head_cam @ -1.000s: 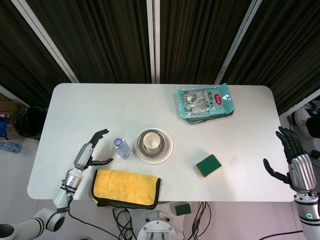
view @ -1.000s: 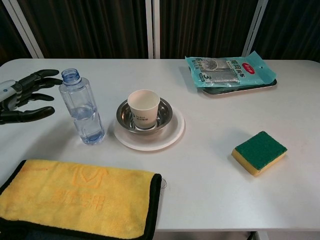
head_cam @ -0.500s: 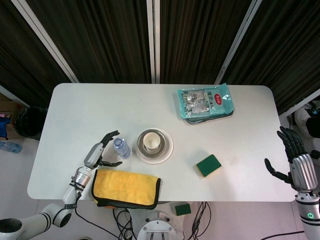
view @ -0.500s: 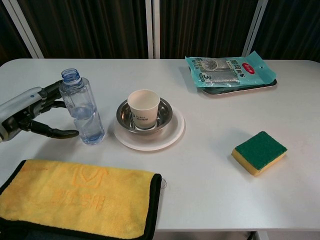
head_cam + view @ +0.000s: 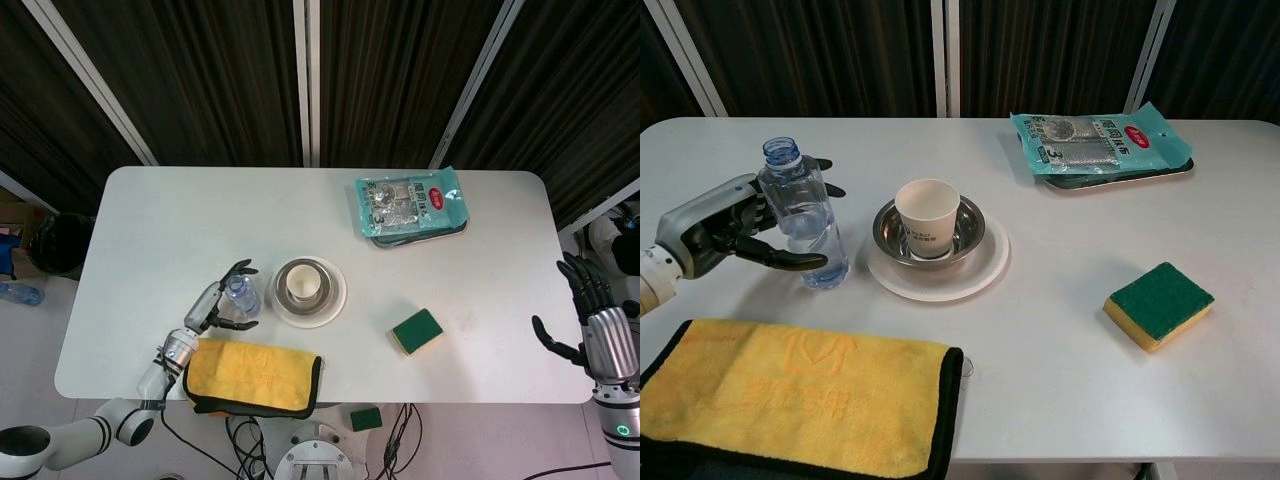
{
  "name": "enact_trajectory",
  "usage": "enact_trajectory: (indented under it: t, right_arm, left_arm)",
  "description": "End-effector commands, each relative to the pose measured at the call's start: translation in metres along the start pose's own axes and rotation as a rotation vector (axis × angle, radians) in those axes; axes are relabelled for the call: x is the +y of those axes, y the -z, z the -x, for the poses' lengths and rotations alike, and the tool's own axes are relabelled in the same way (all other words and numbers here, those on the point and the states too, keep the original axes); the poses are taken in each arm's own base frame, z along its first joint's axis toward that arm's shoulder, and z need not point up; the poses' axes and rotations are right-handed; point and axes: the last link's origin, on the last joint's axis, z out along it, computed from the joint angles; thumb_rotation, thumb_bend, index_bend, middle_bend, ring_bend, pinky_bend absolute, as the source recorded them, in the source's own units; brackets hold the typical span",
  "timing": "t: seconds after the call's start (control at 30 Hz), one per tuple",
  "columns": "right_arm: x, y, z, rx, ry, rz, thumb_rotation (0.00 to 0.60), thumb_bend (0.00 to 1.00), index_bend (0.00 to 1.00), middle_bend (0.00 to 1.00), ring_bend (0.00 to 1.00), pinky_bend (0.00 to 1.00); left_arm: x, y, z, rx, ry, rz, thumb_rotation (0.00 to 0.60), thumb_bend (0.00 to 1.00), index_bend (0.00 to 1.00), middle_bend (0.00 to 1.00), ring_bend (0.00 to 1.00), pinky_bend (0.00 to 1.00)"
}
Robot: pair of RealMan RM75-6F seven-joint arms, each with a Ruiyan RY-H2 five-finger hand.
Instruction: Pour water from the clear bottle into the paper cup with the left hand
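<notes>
The clear bottle (image 5: 804, 214) stands upright on the table (image 5: 1060, 300), just left of the paper cup (image 5: 927, 217), which sits in a metal bowl (image 5: 967, 232) on a white plate (image 5: 985, 270). The left hand (image 5: 722, 226) wraps around the bottle, thumb in front and fingers (image 5: 825, 163) behind; whether they press it is unclear. The right hand (image 5: 590, 322) hovers spread and empty at the table's right edge.

left hand (image 5: 725, 225) moving in from the left, fingers now reaching around the clear bottle (image 5: 803, 215), not yet closing
</notes>
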Motion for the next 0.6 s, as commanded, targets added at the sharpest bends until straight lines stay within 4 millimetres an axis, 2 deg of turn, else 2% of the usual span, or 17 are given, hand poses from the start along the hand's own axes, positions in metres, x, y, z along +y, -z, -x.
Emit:
enact_trajectory:
  t: [0.03,0.4,0.6]
  right_arm:
    - [0.001,0.000,0.000,0.000,0.002,0.002,0.600,0.33,0.00,0.00,0.00,0.00]
    - [0.005,-0.001,0.001,-0.005,0.011,0.016,0.600,0.33,0.00,0.00,0.00,0.00]
    - [0.006,0.000,0.002,-0.008,0.023,0.019,0.600,0.33,0.00,0.00,0.00,0.00]
  left_arm:
    - [0.000,-0.004,0.002,-0.001,0.023,-0.004,0.600,0.00,0.10,0.23,0.10,0.18]
    - [0.004,-0.011,0.004,-0.001,0.141,-0.011,0.600,0.00,0.18,0.28,0.15,0.22]
    - [0.004,-0.015,0.005,0.002,0.159,-0.014,0.600,0.01,0.30,0.32,0.19,0.24]
